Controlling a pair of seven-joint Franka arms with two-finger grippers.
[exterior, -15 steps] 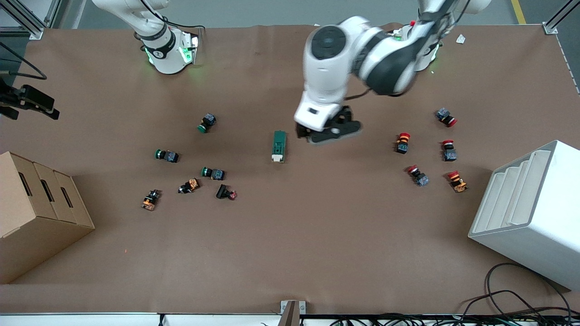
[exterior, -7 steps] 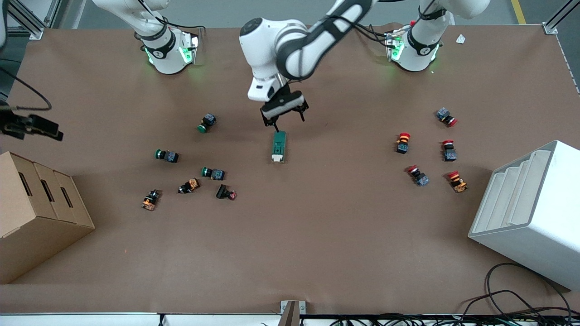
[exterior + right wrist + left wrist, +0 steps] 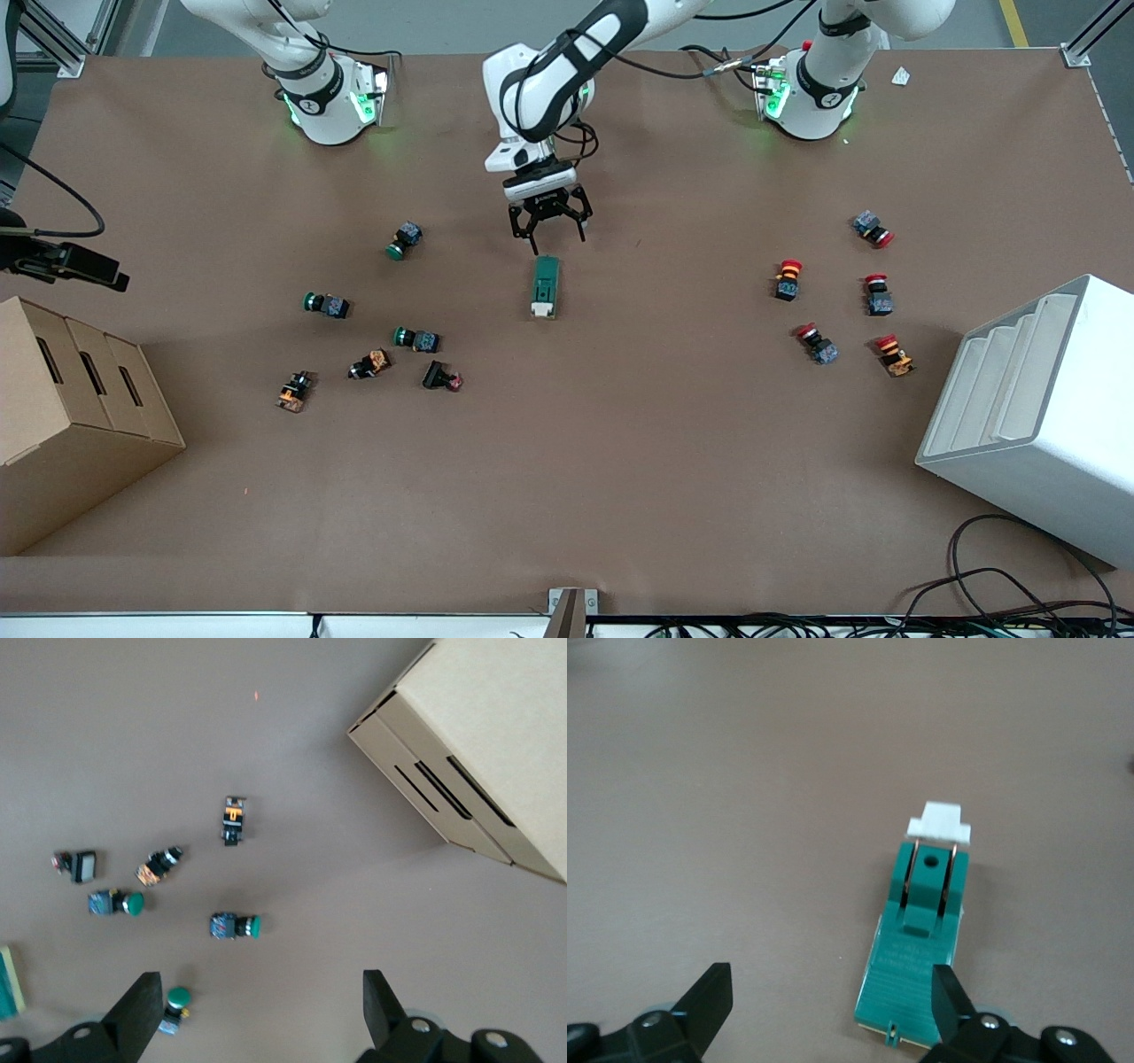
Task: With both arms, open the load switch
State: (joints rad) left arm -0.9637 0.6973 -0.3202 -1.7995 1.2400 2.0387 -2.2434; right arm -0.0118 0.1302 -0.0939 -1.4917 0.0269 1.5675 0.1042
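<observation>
The left gripper (image 3: pixel 549 232) is hanging with its fingers (image 3: pixel 709 997) spread wide and holding nothing. It is over the bare table just above the green end of the load switch (image 3: pixel 545 286), the end that is farther from the front camera. In the left wrist view one finger is lining up over the switch's corner while the other is over bare table — so the gripper is sitting off to one side of the switch, not centred on it.

The load switch is lying flat near the middle of the table (image 3: pixel 620 461), with its white toggle (image 3: pixel 940 822) at the end nearer the camera.

The right gripper (image 3: pixel 257 1014) is waiting up high, fingers apart and empty, over the green push-buttons (image 3: pixel 235 926) toward the right arm's end, near the cardboard box (image 3: pixel 71 416).

What could be going wrong? If the left gripper is coming down like this, a finger may be landing on top of the switch and pushing it away. A one-sided pinch could be spinning it too. And with only one arm holding, the toggle pull could be dragging the whole switch along — the right arm is well apart from it.
</observation>
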